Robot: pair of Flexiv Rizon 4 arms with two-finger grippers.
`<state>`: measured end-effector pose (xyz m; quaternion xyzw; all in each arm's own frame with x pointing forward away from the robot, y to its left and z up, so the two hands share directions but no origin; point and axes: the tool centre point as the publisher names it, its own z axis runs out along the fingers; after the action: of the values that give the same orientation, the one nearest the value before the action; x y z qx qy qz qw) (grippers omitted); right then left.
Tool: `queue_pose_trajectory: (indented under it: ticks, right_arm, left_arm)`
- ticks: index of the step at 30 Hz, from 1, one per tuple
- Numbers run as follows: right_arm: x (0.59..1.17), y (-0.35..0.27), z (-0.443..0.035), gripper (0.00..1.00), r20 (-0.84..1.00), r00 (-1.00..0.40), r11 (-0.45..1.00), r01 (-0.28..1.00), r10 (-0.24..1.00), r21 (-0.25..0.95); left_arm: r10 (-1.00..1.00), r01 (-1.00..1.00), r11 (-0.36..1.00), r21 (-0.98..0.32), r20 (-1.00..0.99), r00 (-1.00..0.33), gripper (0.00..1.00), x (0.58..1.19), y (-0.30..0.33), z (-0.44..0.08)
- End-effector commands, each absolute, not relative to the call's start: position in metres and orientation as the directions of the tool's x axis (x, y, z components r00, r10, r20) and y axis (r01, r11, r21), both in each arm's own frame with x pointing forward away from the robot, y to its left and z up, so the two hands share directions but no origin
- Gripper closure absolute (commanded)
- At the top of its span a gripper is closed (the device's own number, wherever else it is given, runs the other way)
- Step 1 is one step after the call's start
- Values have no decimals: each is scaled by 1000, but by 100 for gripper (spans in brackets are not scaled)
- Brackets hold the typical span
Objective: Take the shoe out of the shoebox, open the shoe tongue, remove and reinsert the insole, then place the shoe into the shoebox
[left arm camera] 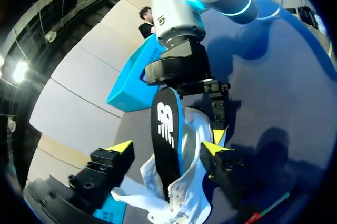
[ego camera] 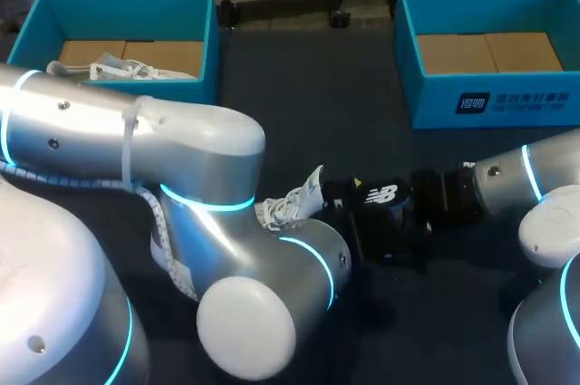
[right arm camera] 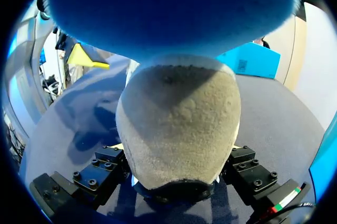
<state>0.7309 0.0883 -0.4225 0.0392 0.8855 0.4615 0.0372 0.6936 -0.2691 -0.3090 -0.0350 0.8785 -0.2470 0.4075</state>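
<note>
shoe (ego camera: pixel 292 204): white, laced, out of both boxes. it is over the dark table (ego camera: pixel 308 86) near the middle, between my two grippers. the laced end and loose tongue point toward my left arm, the other end toward my right. i cannot tell whether the sole rests on the table.

insole (left arm camera: pixel 164 129): black, white logo, blue edge. it stands up out of the shoe's opening with most of its length showing and its lower end down among the laces.

right gripper (right arm camera: pixel 176 179): closed onto the shoe. from its wrist, the pale grainy sole of one rounded end fills the space between the black fingers (right arm camera: pixel 102 174), pressed from both sides. from the left wrist, one of its fingers runs along the shoe's side, yellow tip against the white upper. a blurred blue shape sits just above the sole in the right wrist view; i cannot tell what it is.

left gripper (left arm camera: pixel 167 147): spread wide, holding nothing. shoe and insole sit between its fingers. one yellow tip is at the upper's side, touching or nearly so. the other stands apart from the insole with a gap.

left shoebox (ego camera: pixel 127 4): blue, far left of the table, cardboard floor. another shoe (ego camera: pixel 118 68), white, lies inside by the near wall.

right shoebox (ego camera: pixel 489 104): blue, far right, brown cardboard floor in view, well apart from the shoe.
</note>
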Motion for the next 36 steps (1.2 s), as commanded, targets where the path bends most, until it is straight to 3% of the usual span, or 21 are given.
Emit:
queue_pose_trajectory:
  ticks: [1,9,11,36]
  right_arm:
    - [730,89,-422,100,-30,-994,574,36,105,818]
    - [730,89,-422,100,-30,-994,574,36,105,818]
    - [730,89,-422,100,-30,-994,574,36,105,818]
    - [730,89,-422,100,-30,-994,574,36,105,818]
  left_arm:
    - [-280,129,876,-464,-708,-648,51,692,-275,-312]
    - [-290,106,880,-463,-701,-652,53,697,-281,-320]
    - [-295,95,882,-461,-700,-650,60,699,-281,-323]
    - [-378,75,868,-490,-752,-541,67,706,-287,-344]
